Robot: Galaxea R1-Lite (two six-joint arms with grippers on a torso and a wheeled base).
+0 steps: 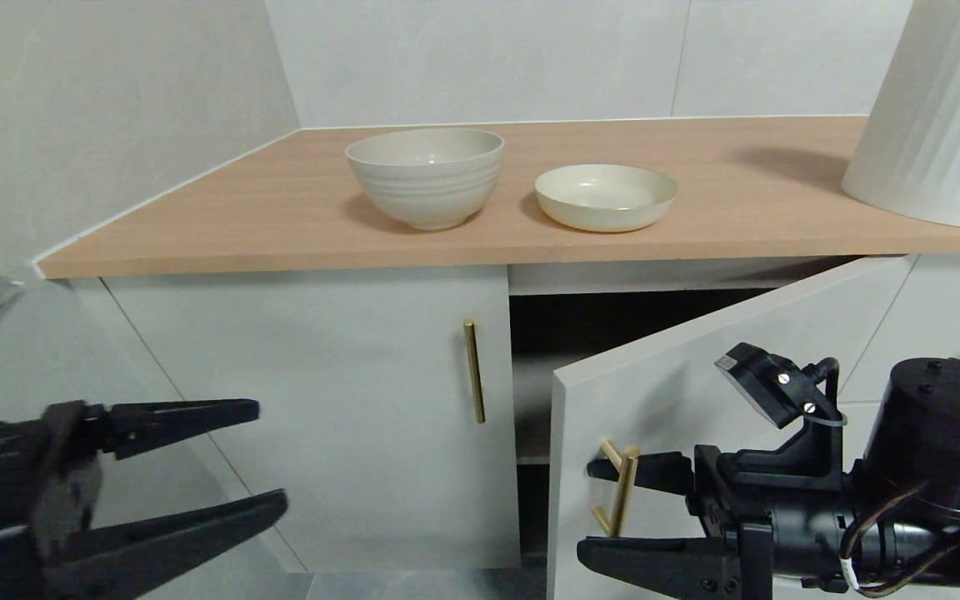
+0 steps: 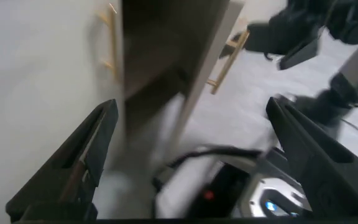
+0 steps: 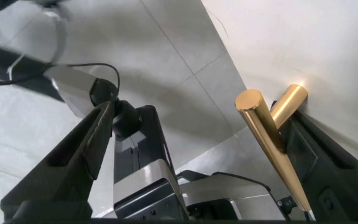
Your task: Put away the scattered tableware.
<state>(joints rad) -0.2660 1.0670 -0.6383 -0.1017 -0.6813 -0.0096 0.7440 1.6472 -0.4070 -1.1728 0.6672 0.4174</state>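
Deep bowl (image 1: 425, 177): pale, ringed and rounded, empty; it sits on the wooden tabletop (image 1: 280, 217), above and left of the open door (image 1: 663, 375).
Shallow dish (image 1: 606, 197): glossy cream, empty, on the tabletop above the open door's free edge.
Cabinet opening (image 1: 530, 392): dark behind the open door; one shelf shows, and it is possibly bare.
Ribbed white vessel (image 1: 938, 117): above the open door's hinged side.
Closed door (image 1: 322, 400): flat white with a brass bar, left of the open door.
Right hand (image 1: 584, 508): fingers spread wide, straddling the open door's brass handle (image 1: 620, 487).
Left hand (image 1: 272, 454): spread wide, holding nothing, well left of the open door.
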